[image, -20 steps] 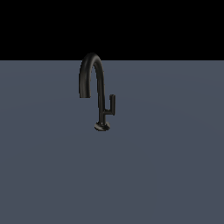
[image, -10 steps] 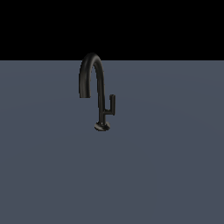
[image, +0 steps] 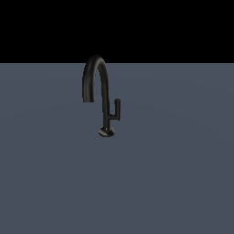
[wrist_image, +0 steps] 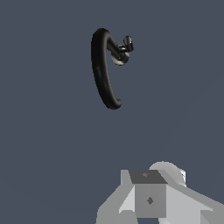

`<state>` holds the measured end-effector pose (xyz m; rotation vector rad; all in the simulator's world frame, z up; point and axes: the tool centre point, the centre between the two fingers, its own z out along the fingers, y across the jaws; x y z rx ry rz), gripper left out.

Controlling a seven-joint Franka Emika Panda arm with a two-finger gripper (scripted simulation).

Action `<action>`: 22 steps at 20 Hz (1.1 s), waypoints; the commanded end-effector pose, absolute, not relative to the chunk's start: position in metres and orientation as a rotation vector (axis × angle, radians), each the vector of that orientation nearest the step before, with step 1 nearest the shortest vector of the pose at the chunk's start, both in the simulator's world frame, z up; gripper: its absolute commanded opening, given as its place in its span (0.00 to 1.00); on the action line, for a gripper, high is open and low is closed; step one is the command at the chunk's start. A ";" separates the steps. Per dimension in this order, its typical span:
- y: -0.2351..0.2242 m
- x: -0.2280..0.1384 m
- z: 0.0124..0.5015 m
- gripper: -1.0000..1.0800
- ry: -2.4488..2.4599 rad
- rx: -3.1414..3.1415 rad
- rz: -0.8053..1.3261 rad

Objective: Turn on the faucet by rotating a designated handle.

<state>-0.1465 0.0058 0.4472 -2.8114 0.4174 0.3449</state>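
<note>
The matte-black faucet (image: 105, 84) stands alone on a slate-grey surface, its arched spout curving toward the exterior view's left above a small round base (image: 106, 132). The handle (image: 117, 109) branches off the stem toward the exterior view's right, a short stub with an upright rod. From above, the wrist view shows the faucet (wrist_image: 99, 70) with the handle (wrist_image: 127, 43) beside its stem. Only the grey end of my gripper (wrist_image: 151, 197) shows there, well away from the faucet. Its fingers are visible, but the arm is absent from the exterior view.
The flat slate-grey surface (image: 173, 183) stretches all around the faucet. A black background (image: 117, 27) lies beyond its far edge.
</note>
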 end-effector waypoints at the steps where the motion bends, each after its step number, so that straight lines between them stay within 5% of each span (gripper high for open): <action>1: 0.005 -0.132 0.440 0.00 0.475 -2.754 0.393; 22: -0.013 -0.016 0.347 0.00 0.907 -2.152 0.762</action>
